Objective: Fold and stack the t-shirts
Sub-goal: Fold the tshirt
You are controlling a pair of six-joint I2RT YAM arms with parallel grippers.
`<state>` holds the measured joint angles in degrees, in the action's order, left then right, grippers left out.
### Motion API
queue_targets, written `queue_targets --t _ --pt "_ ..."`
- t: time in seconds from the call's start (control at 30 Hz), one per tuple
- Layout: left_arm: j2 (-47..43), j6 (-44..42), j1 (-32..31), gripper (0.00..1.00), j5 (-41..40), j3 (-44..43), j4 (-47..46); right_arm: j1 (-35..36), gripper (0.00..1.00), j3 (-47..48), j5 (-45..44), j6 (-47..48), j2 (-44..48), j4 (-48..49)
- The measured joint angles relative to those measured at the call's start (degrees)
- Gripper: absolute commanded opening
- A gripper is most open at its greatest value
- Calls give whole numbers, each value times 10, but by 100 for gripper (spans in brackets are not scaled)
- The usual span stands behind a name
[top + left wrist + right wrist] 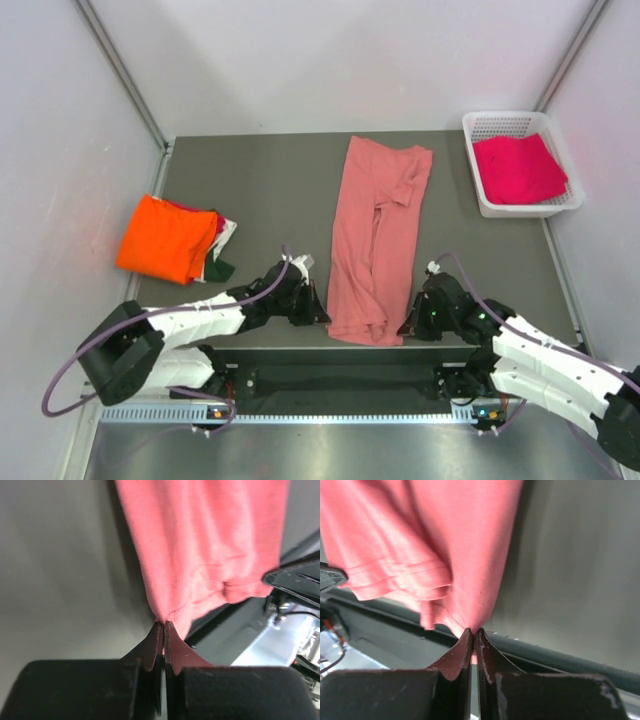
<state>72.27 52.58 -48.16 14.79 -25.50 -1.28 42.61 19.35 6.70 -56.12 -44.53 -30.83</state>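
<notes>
1 tee (375, 240) in L claw (164, 626), R claw (473, 631); grey tbl (270, 185), white walls (330, 60).

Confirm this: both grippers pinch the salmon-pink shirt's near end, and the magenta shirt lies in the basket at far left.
One slip: the top view shows the basket holding the magenta shirt at far right, not left. The left gripper and right gripper do pinch the near end of the salmon-pink shirt.

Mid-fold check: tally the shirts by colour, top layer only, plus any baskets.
Salmon-pink shirt: 1
Orange shirt: 1
Magenta shirt: 1
White basket: 1
Total: 4, not counting the cloth edges peeking from under the orange one.
</notes>
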Motion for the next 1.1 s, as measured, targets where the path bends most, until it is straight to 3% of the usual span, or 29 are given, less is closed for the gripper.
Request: queue_targets --t 0.27,0.63,0.73,0.87,1.1 --pt "-83 7 0 0 9 0 35 0 0 32 -10 9 42 -53" --pt "-83 1 35 0 18 -48 82 -18 0 105 -63 48 25 -83" --pt "-65 -4 69 0 36 -71 82 -65 0 133 -58 83 -3 -80" --pt "-12 -12 119 0 54 -122 80 -184 0 180 -17 143 -61 -57" --pt "181 -33 171 0 80 -328 72 -296 0 307 52 224 -255 -9"
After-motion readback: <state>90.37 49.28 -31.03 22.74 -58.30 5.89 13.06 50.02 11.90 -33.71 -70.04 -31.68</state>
